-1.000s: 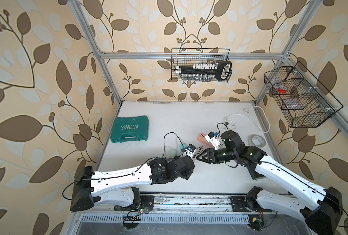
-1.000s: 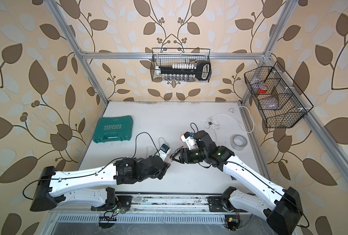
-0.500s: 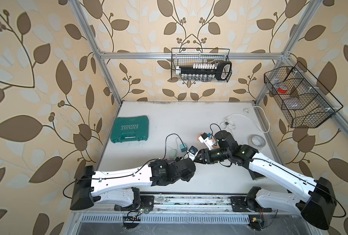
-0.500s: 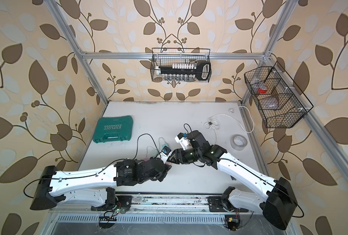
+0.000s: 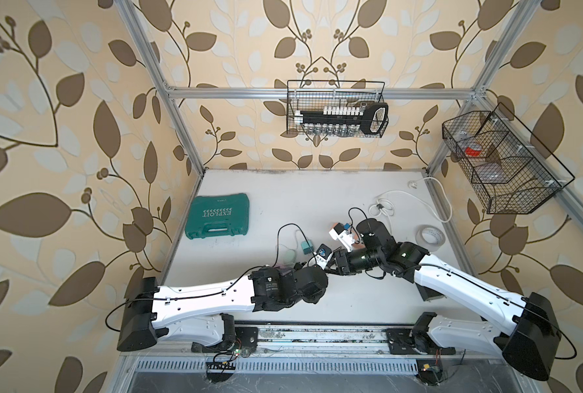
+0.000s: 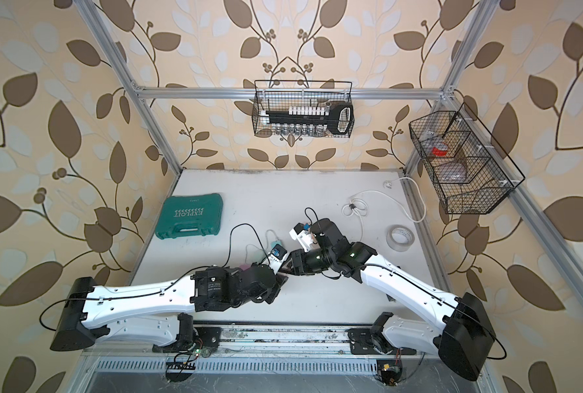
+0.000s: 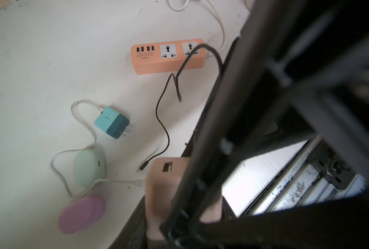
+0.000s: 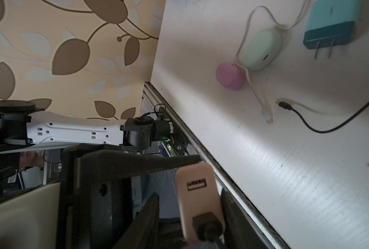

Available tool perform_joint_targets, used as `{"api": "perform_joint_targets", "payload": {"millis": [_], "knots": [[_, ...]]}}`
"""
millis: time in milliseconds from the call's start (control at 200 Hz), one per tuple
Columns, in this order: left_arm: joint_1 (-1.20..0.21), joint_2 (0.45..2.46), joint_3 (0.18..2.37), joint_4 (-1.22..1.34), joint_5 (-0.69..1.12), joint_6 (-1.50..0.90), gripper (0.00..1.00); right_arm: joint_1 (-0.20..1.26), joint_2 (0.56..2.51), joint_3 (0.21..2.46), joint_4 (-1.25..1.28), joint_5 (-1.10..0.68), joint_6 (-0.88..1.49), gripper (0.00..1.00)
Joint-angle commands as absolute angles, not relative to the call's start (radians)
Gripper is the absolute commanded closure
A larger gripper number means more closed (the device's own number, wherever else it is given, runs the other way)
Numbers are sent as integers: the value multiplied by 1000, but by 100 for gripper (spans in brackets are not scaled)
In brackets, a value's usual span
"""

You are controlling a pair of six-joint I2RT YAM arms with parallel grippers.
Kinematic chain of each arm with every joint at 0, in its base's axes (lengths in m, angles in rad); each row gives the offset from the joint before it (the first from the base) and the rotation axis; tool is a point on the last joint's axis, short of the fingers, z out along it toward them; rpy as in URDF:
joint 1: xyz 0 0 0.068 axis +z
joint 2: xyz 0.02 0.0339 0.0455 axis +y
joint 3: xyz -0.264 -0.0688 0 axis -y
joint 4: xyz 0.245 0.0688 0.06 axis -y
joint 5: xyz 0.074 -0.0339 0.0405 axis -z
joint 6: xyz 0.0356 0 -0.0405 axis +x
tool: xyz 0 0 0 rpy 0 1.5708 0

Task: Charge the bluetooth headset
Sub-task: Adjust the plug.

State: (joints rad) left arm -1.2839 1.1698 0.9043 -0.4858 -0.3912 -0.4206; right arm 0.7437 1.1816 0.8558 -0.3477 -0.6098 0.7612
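Observation:
My left gripper (image 7: pixel 181 215) is shut on a peach USB adapter (image 7: pixel 164 183), held above the table's front edge. My right gripper (image 8: pixel 190 195) stands open around the same adapter (image 8: pixel 197 194), with a gap on one side. The two meet near the front middle in both top views (image 5: pixel 327 267) (image 6: pixel 285 268). Two oval headset cases, mint green (image 7: pixel 89 168) and purple (image 7: pixel 81 214), lie on the table. A white cable (image 8: pixel 267 116) loops past them from a teal plug (image 7: pixel 112 122). Nearby lie a black cable's loose end (image 8: pixel 283 105) and an orange power strip (image 7: pixel 168 57).
A green tool case (image 5: pixel 218 221) lies at the left. At the right are a tape roll (image 5: pixel 431 236) and a white cord (image 5: pixel 409 200). Wire baskets hang on the back wall (image 5: pixel 337 112) and the right wall (image 5: pixel 501 163). A metal rail (image 5: pixel 317 335) runs along the front.
My right arm has swung left to the left gripper, and its jaws have narrowed around the adapter. The left gripper keeps its hold and has shifted slightly.

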Motion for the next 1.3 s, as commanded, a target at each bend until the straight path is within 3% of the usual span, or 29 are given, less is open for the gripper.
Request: {"api": "perform_joint_targets", "payload": {"millis": [0, 415, 520, 625, 815, 930, 1090, 1150, 1294], "knots": [[-1292, 1139, 923, -448, -405, -399, 69, 755, 1195, 876, -328, -640, 755, 57], [-1292, 1102, 913, -427, -348, -377, 69, 757, 1213, 890, -323, -647, 741, 82], [-1292, 1098, 913, -427, -342, -373, 68, 758, 1216, 894, -327, -641, 735, 81], [-1292, 1092, 910, -424, -343, -367, 69, 757, 1226, 899, -337, -632, 735, 65], [-1292, 1091, 906, -426, -345, -370, 69, 757, 1218, 901, -331, -626, 736, 63], [-1292, 1089, 901, -426, -346, -373, 69, 757, 1213, 902, -333, -623, 736, 67], [-1292, 1085, 897, -429, -352, -375, 68, 757, 1213, 902, -340, -622, 720, 82], [-1292, 1080, 895, -433, -364, -380, 61, 757, 1213, 907, -352, -615, 703, 85], [-1292, 1061, 887, -449, -404, -403, 24, 754, 1213, 940, -405, -559, 640, 85]]}}
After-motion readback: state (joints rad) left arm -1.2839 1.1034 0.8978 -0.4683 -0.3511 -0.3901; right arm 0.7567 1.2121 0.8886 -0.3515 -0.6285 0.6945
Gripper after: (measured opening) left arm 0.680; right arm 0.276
